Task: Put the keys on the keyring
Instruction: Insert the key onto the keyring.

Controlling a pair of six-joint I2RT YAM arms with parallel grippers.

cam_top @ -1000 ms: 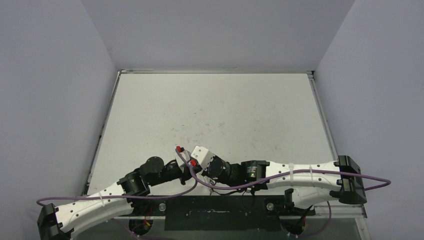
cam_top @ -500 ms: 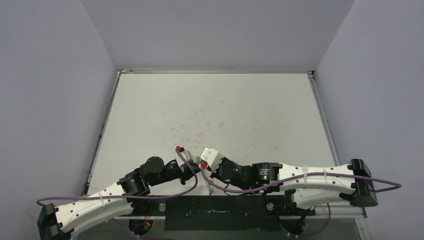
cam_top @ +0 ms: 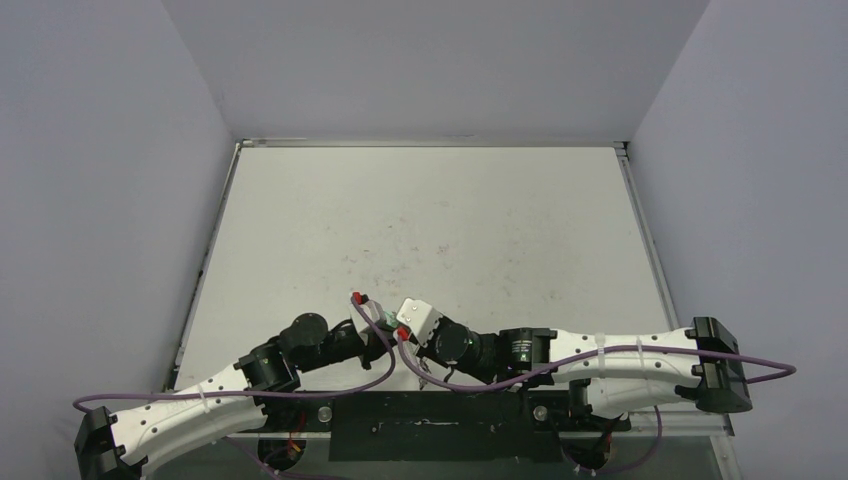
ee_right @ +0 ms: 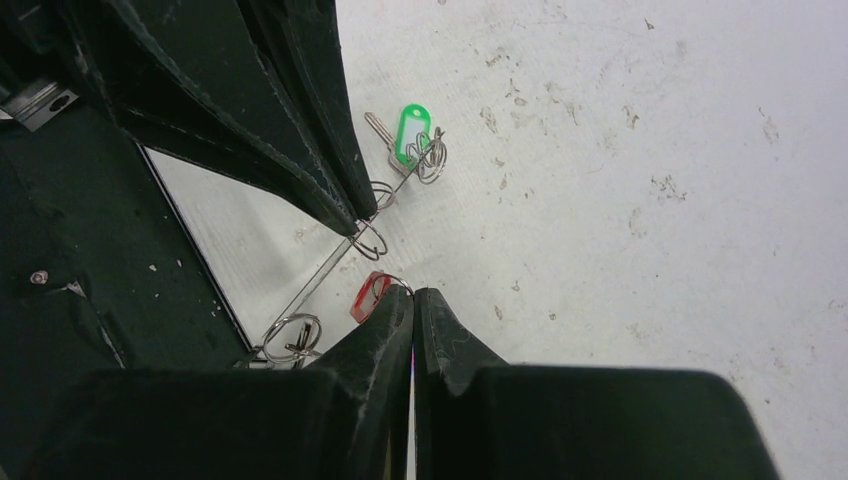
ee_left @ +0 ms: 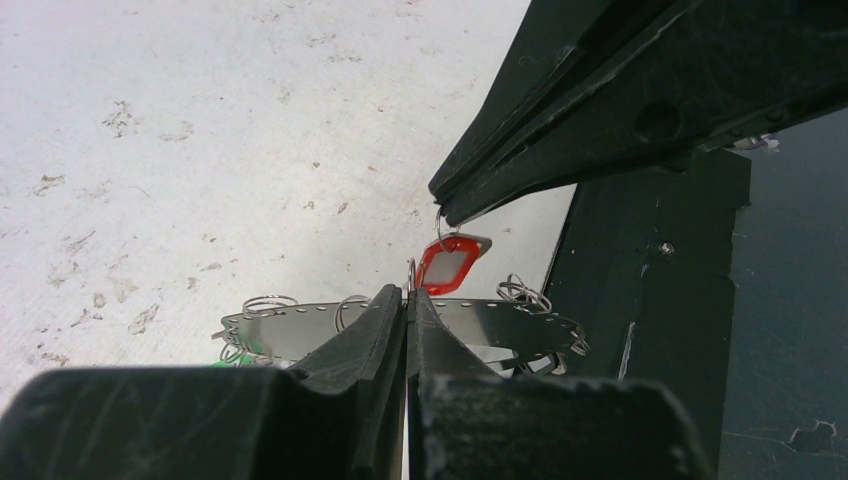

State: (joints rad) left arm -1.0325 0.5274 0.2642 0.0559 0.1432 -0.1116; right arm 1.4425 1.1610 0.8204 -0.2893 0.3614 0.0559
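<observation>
The keyring (ee_left: 300, 325) shows as a thin metal band fringed with small wire rings, hanging well above the table near its front edge. My left gripper (ee_left: 407, 293) is shut on the band's top edge. The right wrist view sees the keyring (ee_right: 330, 265) edge-on below the left gripper (ee_right: 362, 212). My right gripper (ee_right: 413, 291) is shut on the small ring of the red-tagged key (ee_right: 370, 300). That red tag (ee_left: 448, 264) dangles from the right gripper (ee_left: 446, 214) just above the band. The green-tagged key (ee_right: 409, 133) lies at the band's far end.
The grey-white table (cam_top: 430, 220) is speckled with marks and walled on three sides. A black base plate (cam_top: 430, 412) runs along its near edge, close under both wrists (ee_left: 650, 300). Purple cables (cam_top: 380, 350) loop over the two wrists.
The right arm swung outward to the right and its wrist shifted slightly right, then eased back a little. The left arm stayed still. Both grippers stayed shut.
</observation>
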